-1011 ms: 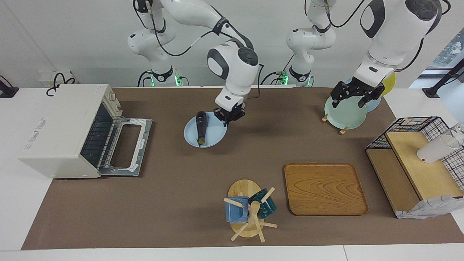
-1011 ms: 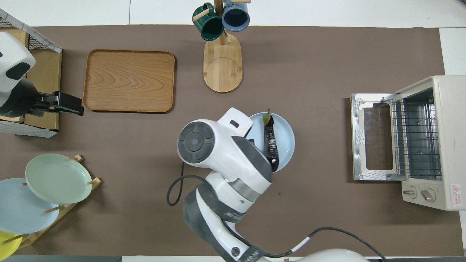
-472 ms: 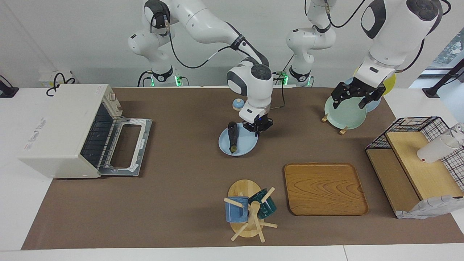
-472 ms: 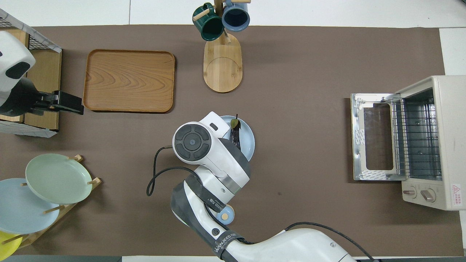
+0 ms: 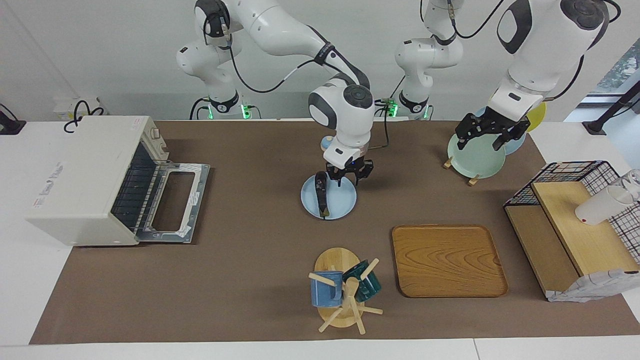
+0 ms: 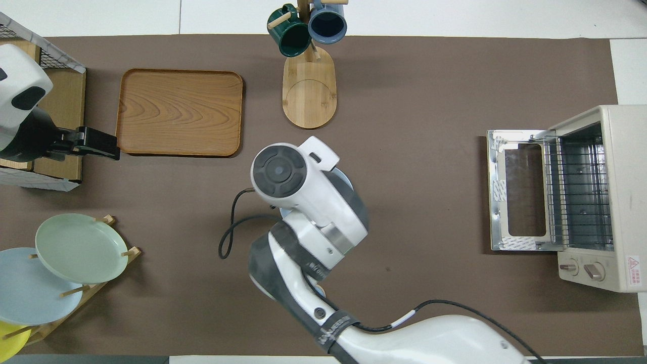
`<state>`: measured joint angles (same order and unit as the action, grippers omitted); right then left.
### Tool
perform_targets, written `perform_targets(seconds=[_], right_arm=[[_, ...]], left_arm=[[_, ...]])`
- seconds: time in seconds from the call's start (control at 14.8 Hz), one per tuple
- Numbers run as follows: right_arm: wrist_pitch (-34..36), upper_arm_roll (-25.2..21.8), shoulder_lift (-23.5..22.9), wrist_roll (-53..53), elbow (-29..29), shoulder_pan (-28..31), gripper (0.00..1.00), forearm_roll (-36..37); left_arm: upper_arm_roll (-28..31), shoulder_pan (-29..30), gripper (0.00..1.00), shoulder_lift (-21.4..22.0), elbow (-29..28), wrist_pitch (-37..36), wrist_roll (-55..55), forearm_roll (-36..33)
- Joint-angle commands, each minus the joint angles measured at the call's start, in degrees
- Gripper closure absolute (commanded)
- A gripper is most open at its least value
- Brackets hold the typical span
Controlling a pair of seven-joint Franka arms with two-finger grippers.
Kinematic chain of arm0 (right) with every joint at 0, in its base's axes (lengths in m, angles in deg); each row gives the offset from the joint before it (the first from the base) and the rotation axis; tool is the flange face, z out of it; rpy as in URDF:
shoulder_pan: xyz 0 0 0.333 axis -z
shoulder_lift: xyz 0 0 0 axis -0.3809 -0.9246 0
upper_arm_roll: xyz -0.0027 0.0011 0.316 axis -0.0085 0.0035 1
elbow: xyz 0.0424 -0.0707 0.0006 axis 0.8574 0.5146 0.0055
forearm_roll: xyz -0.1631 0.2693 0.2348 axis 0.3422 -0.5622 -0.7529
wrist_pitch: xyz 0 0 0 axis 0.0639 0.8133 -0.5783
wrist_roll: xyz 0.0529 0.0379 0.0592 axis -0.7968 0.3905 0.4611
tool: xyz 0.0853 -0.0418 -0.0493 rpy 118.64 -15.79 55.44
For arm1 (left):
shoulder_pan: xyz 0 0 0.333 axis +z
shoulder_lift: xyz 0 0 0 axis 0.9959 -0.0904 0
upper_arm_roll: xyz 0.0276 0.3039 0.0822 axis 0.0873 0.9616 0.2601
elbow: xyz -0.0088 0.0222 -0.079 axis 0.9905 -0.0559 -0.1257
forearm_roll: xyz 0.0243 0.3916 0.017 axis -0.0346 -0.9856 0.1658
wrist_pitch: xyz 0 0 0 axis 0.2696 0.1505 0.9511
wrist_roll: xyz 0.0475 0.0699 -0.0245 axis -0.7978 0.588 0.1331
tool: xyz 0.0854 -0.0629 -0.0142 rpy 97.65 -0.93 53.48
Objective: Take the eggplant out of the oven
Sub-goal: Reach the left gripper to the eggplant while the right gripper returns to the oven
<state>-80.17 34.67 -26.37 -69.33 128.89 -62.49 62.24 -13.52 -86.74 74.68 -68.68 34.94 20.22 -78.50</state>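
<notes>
1. Big change in the last second: the light blue plate (image 5: pixel 328 199) with the eggplant (image 5: pixel 320 192) on it got carried from near the oven (image 5: pixel 82 177) over to mid-table, and now it sits flat on the brown mat, between the robots and the mug tree (image 5: pixel 343 295).
2. The right gripper (image 5: pixel 349 172) has let go of the rim. Its fingers are spread and it hangs just over the plate's robot-side edge, not touching the eggplant as far as I can see.
3. So I'd call the job basically done: the eggplant's out, well apart from the oven, whose door is still dropped open with a bare rack.
4. The left gripper (image 5: pixel 490 131) waits over the plate rack (image 5: pixel 472 155) at its own end, fingers apart, holding nothing.
5. Writing: the right arm's band (image 6: pixel 332 328) has white lettering, too small for me to read. The oven has a red warning sticker (image 6: pixel 633 263) by the knobs and a faint logo on its top, both unreadable.
</notes>
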Motion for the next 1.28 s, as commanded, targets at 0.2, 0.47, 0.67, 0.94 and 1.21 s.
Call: perform_targets(seconds=[0.2, 0.47, 0.67, 0.94, 1.21], right_arm=[[14.2, 0.7, 8.6, 8.8, 5.7, 14.1, 1.00, 9.7], [11.0, 0.8, 12.6, 13.5, 16.9, 20.8, 1.00, 13.1], [-0.7, 0.7, 15.6, 13.7, 28.4, 23.1, 1.00, 13.4], [-5.2, 0.8, 15.7, 14.8, 32.9, 25.5, 1.00, 20.2], [-11.5, 0.7, 14.7, 14.7, 36.5, 27.4, 1.00, 23.2]], left_arm=[[0.0, -3.1, 0.00, -0.1, -2.9, 2.6, -0.2, 3.5], [0.1, -10.1, 0.00, -0.4, -7.9, 7.5, 4.6, 3.5], [0.1, -15.9, 0.00, -3.3, -8.3, 10.7, 14.0, 3.5], [0.1, -24.9, 0.00, -4.8, -14.8, 23.0, 32.2, 3.5], [0.1, -29.5, 0.00, -6.0, -20.0, 31.8, 39.3, 3.5]])
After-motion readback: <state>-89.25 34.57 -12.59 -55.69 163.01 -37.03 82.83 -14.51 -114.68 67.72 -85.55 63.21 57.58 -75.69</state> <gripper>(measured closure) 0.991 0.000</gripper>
